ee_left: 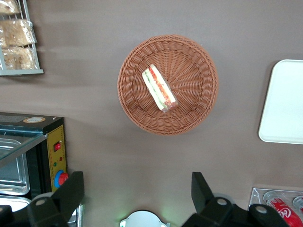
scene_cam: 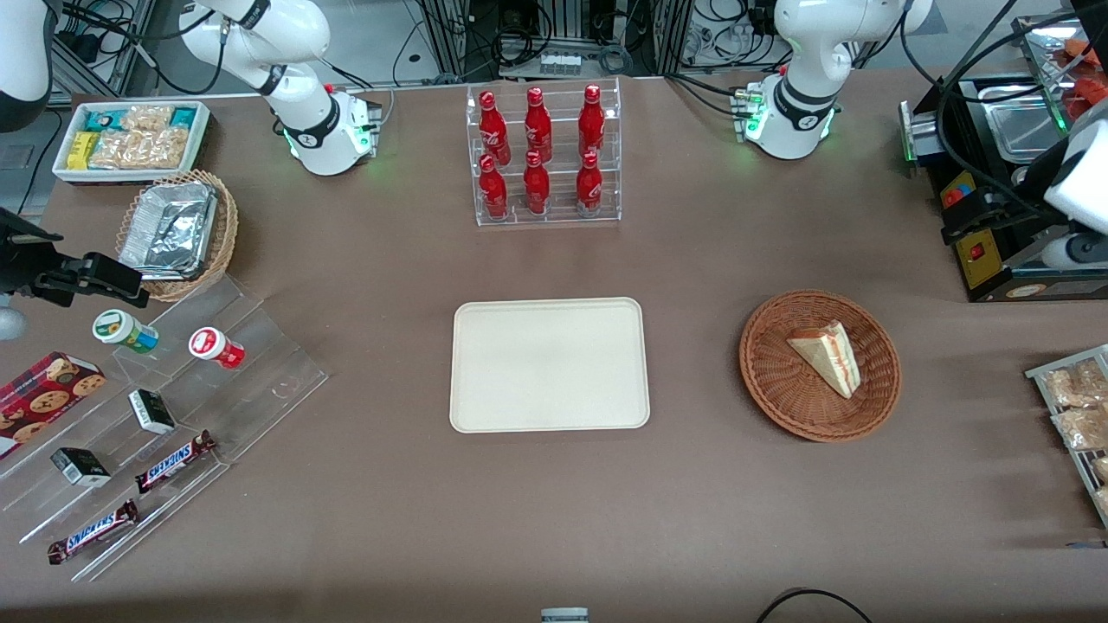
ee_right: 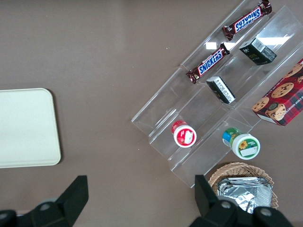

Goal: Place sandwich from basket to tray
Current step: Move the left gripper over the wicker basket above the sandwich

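Brown cloth covers the whole worktop, and high above it hangs the gripper (ee_left: 137, 198), its two dark fingers (ee_left: 71, 191) spread wide apart with nothing between them, looking straight down on the basket (ee_left: 199, 101). That gripper sits off toward the working arm's end of the table, near the black appliance (scene_cam: 995, 242) at that edge. Down in the round reddish-brown basket lies the sandwich (ee_left: 159, 88), a pale wedge resting on its side, red and green filling showing along the cut edge, lying across the basket's middle and untouched. Moving outward, the cream tray (scene_cam: 549, 364) sits bare at the centre of the worktop, well apart from the basket and level with it. Farther from the front camera stands a clear rack of red bottles (scene_cam: 541, 154). Over at the parked arm's end, a stepped clear stand (scene_cam: 164, 433) carries Snickers bars (scene_cam: 175, 461), small cartons and two round tubs, with a tan basket of foil containers (scene_cam: 173, 232) near the corner.
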Motion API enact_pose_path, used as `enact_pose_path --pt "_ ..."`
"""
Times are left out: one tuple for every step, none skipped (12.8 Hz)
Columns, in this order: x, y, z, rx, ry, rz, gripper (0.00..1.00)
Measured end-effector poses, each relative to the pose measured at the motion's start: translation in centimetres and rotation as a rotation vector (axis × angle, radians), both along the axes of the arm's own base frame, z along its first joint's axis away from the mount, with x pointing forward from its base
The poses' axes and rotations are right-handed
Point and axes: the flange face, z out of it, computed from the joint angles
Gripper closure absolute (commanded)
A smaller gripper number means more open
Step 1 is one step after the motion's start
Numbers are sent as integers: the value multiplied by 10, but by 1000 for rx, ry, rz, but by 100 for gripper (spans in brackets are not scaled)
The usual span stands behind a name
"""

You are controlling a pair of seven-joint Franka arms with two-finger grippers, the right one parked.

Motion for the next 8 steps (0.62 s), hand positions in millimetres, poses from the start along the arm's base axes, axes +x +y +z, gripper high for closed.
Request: enact_pose_path --pt "3 1 -10 0 8 2 0" --pt "7 1 -22 0 8 5 0" --pt "10 0 -35 3 4 23 0" --pt "12 -4 -52 9 3 68 0" --pt "14 -13 -69 16 -3 123 0" --pt "15 -27 -86 22 -13 169 0" --pt "14 -43 -103 28 -16 199 0" --pt "12 -57 -118 32 -18 214 0"
